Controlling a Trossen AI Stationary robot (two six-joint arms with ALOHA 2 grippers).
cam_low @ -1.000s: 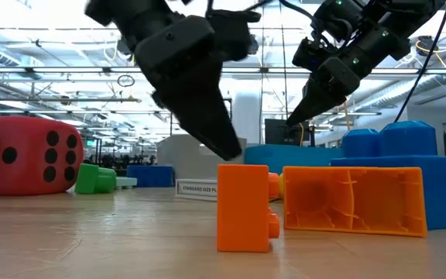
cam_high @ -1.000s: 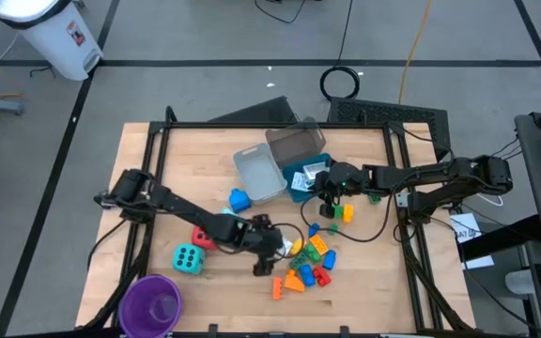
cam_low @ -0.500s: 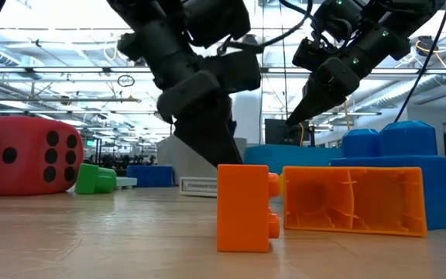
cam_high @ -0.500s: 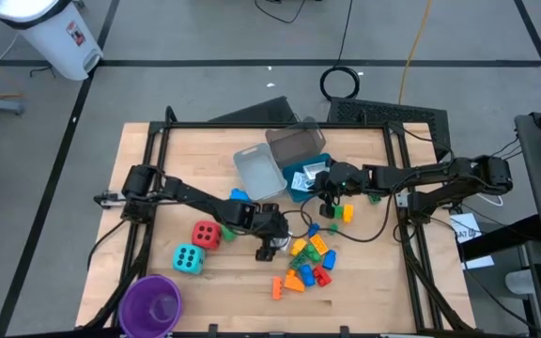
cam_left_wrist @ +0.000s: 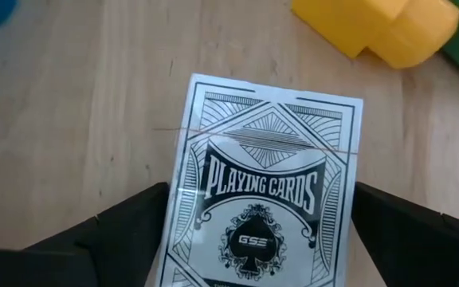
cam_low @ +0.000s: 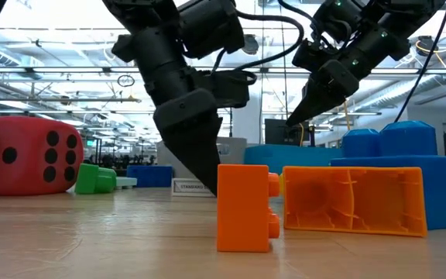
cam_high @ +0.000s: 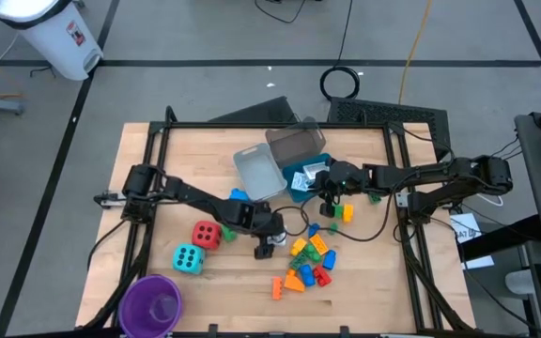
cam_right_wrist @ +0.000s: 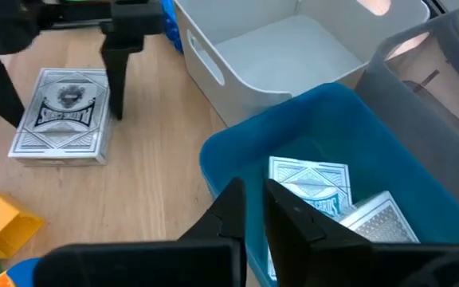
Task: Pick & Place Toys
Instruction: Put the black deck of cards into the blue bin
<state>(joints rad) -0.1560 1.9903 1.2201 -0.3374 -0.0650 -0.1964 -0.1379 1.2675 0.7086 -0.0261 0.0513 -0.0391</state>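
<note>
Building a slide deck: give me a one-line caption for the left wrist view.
Open left gripper straddles a white printed playing-card packet lying flat on the wooden table, yellow plastic brick beyond.

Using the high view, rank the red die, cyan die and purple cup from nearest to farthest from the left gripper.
Measured from the left gripper:
1. Red die, just to the gripper's left in the picture.
2. Cyan die, further left and lower in the picture.
3. Purple cup, at the table's bottom-left corner.
</note>
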